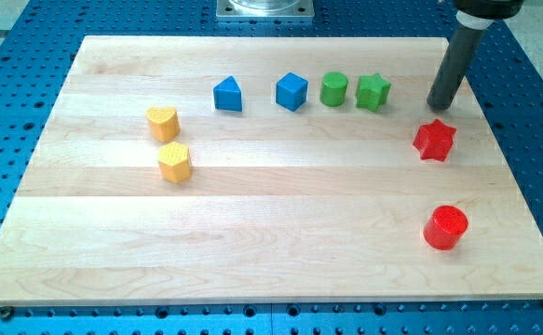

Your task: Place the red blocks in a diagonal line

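Observation:
A red star block (434,140) lies at the view's right, above the middle. A red cylinder (446,227) stands below it, a little further right, near the board's lower right. My tip (441,104) rests on the board just above the red star, a small gap apart from it. The dark rod rises from there toward the view's top right.
A row near the view's top holds a blue triangular block (227,94), a blue cube (291,91), a green cylinder (334,89) and a green star (373,91). A yellow heart (162,122) and a yellow hexagon (174,162) sit at the left. The wooden board (252,242) lies on a blue perforated table.

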`<state>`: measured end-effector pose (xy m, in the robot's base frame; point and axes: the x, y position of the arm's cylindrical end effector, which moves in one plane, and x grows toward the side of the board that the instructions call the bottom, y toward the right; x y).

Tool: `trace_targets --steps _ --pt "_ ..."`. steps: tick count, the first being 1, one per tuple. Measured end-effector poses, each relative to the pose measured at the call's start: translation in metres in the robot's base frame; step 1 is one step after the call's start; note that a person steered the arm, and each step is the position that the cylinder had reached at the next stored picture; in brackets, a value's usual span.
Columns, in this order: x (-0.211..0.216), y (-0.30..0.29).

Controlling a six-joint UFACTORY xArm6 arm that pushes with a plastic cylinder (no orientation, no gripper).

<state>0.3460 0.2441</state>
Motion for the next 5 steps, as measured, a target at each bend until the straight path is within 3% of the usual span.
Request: trace_targets --steps 3,5 --pt "0.004 -0.011" --pt "0.108 -0.006"
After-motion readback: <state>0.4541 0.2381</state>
